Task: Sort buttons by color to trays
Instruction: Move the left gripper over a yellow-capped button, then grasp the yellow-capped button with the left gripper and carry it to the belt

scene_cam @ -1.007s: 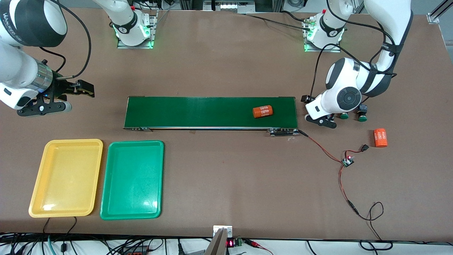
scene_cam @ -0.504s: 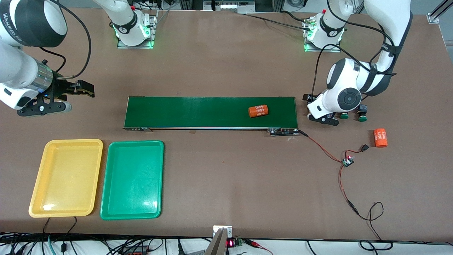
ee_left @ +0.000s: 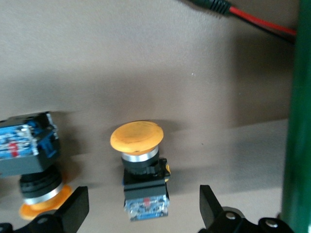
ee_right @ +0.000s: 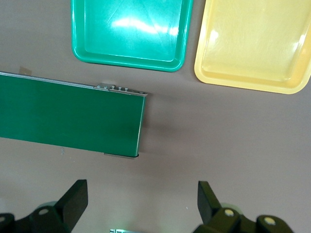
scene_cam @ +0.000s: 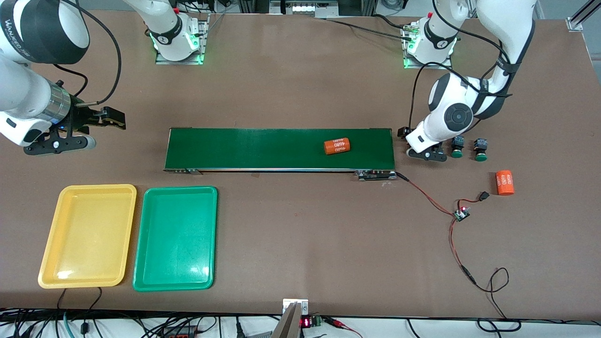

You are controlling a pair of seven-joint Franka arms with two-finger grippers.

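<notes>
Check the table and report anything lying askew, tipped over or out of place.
An orange cylinder lies on its side, askew on the conveyor belt; a second lies on the table toward the left arm's end. Both seem foreign to button sorting. In the left wrist view, both yellow-capped buttons lie tipped over. The yellow tray and green tray hold nothing.

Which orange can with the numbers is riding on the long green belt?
The orange can lying on the green belt, near the left arm's end. The other orange can lies off the belt on the bare table, nearer the front camera.
</notes>
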